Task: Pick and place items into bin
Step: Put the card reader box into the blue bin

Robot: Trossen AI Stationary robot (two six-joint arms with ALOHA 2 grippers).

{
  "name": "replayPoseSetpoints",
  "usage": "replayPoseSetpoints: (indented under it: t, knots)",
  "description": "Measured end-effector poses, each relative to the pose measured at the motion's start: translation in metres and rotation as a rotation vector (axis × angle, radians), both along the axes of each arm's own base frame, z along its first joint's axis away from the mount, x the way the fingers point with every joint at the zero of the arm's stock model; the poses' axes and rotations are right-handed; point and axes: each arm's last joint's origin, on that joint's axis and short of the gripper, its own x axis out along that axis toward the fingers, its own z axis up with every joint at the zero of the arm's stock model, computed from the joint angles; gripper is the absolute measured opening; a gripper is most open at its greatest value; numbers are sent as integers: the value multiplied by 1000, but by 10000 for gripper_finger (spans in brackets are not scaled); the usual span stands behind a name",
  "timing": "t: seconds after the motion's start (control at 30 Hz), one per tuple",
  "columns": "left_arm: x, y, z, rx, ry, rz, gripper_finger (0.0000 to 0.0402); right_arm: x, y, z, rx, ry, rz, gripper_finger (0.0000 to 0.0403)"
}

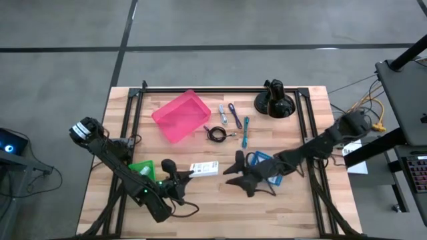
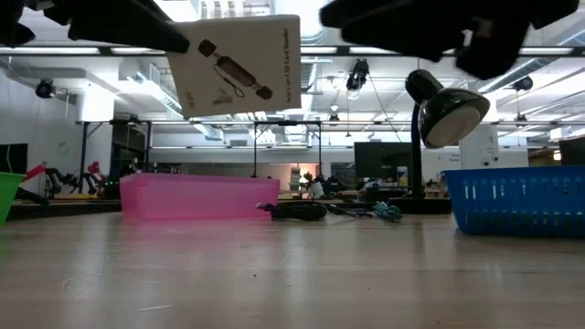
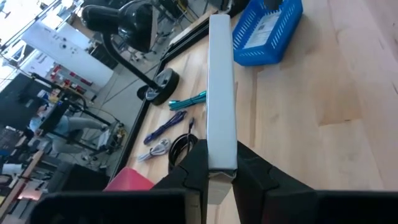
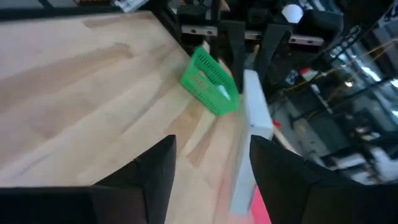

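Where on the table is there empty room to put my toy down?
Bare wood lies near the front edge, between the left gripper and the right gripper. It is crowded between the pink bin and black lamp, where cables lie.

From table height the green basket [image 2: 7, 194] at nine o'clock is cut by the edge; small print on the white box [image 2: 239, 64] is unreadable.
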Motion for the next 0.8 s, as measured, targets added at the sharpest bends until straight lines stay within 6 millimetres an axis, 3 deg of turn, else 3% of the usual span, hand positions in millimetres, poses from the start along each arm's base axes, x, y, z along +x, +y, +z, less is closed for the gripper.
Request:
replayPoseSetpoints:
  t: [0.2,0.4,0.8]
  knots:
    - [0,0,0,21,14,-10,28,16,-6,-5,-94,-6,-184,192]
    - [1,0,0,30,15,-15,28,21,-6,0,-44,-14,-92,192]
    - [7,-2,5,69,4,-45,28,22,-7,0,-18,-15,-90,191]
